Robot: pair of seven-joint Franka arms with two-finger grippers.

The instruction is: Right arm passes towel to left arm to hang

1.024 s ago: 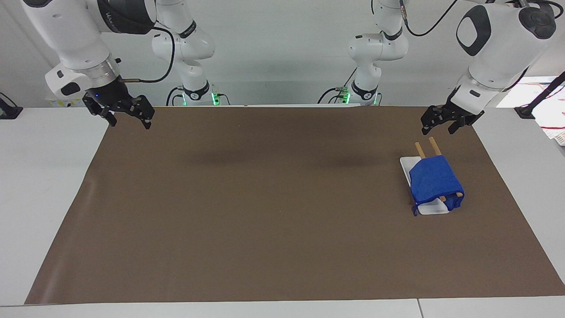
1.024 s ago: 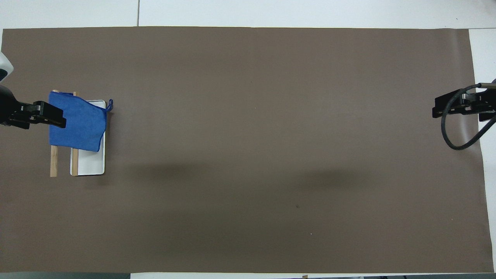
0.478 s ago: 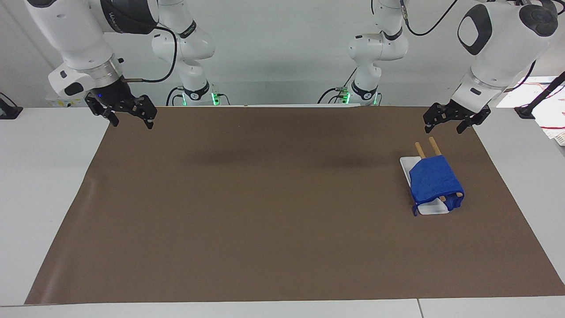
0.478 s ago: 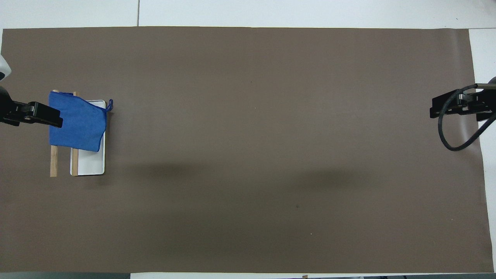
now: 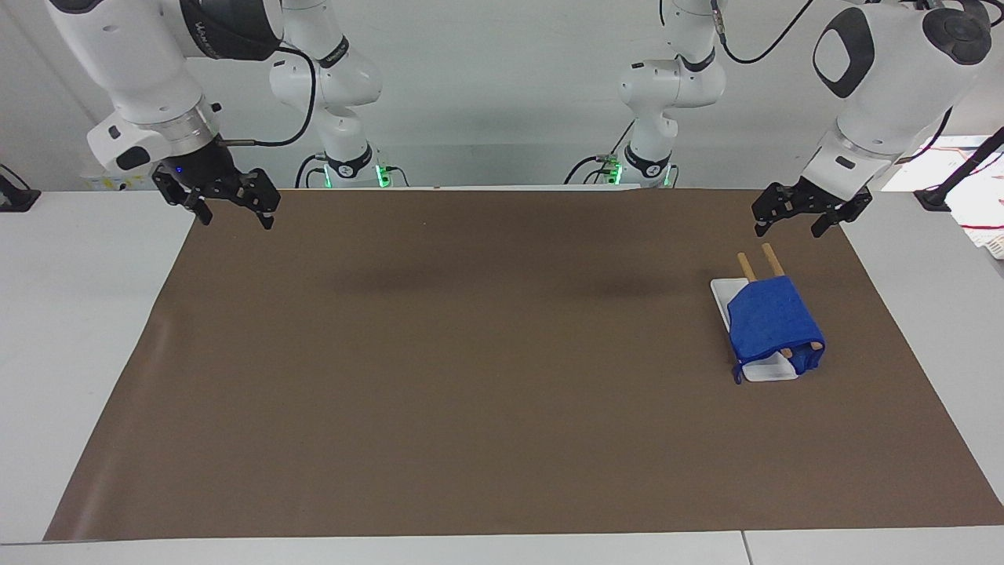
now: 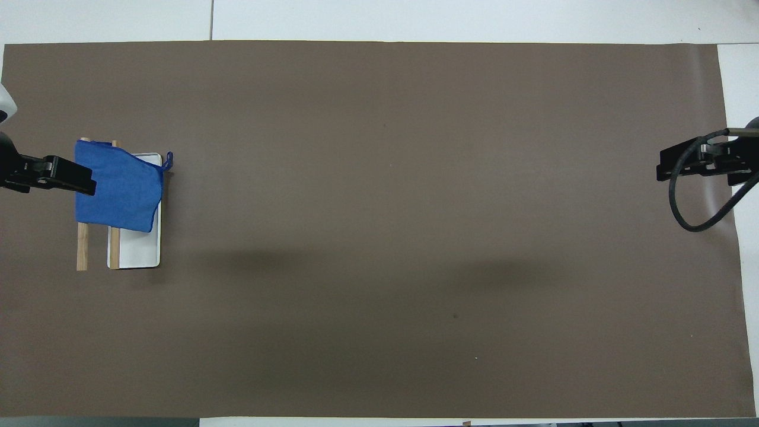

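Observation:
A blue towel (image 5: pixel 771 323) hangs draped over the two wooden bars (image 5: pixel 770 257) of a small rack with a white base (image 5: pixel 722 289), at the left arm's end of the mat. It also shows in the overhead view (image 6: pixel 118 187). My left gripper (image 5: pixel 788 227) is open and empty, up in the air over the mat's edge by the rack, apart from the towel. In the overhead view the left gripper (image 6: pixel 77 178) overlaps the towel's edge. My right gripper (image 5: pixel 235 218) is open and empty, raised over the mat's edge at the right arm's end, and also shows in the overhead view (image 6: pixel 676 166).
A brown mat (image 5: pixel 471 353) covers most of the white table (image 5: pixel 70 314). A black cable (image 6: pixel 682 207) loops from the right wrist. The two arm bases (image 5: pixel 651 165) stand at the robots' edge of the table.
The left gripper has opened a little wider. The right gripper has hardly moved. The towel has not moved.

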